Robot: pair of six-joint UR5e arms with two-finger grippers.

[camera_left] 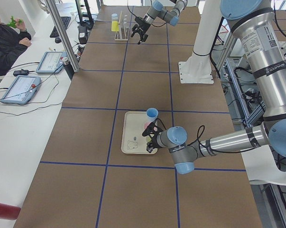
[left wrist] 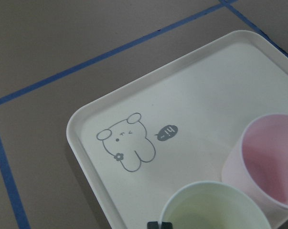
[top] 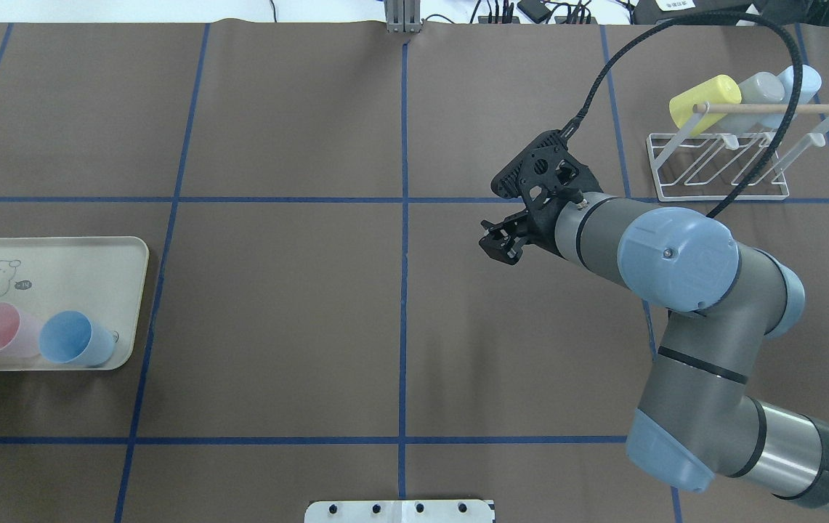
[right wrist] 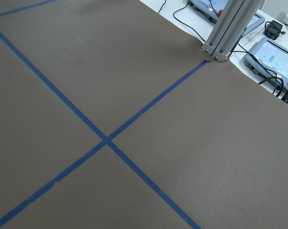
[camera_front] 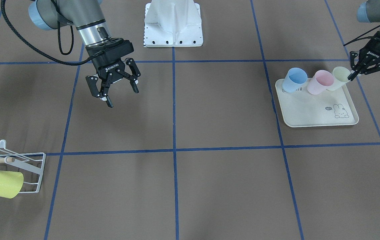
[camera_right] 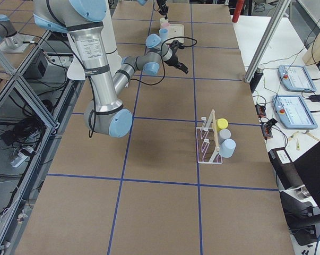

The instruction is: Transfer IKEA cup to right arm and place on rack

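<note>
Count: 6 cups, 2 grippers, 1 tray, 1 rack.

The tray (camera_front: pixel 313 116) holds 3 cups, mouths up, in a row along one edge: blue cup (camera_front: pixel 294 79), pink cup (camera_front: pixel 319 82) and pale green cup (camera_front: pixel 340 77) (the end one, at the tray's corner).

The rack (top: pixel 723 196) stands far across the table from the tray. It carries the other 3 on their sides: yellow cup (top: pixel 703 102), grey cup (top: pixel 757 91) and light blue cup (top: pixel 799 81), with the dowel (top: pixel 777 108) crossing in front of them.

Hard to see:
- The overhead view cuts the pale green cup at the frame edge and misses the left gripper altogether.
- The front view crops the rack, so only the yellow cup is clear there.
- The right wrist view shows only table, blue tape, and a metal post, devices and cables at the top.

The left gripper (camera_front: pixel 355 75) is at the pale green cup's rim, on the side away from the tray's middle. Its fingers are drawn fairly close together. They pinch the cup wall (the left wrist view shows just their black tips by the rim).

The right gripper (camera_front: pixel 122 96) on the right arm (top: pixel 676 254) is spread wide and empty. It hangs over bare table, well apart from the tray.
</note>
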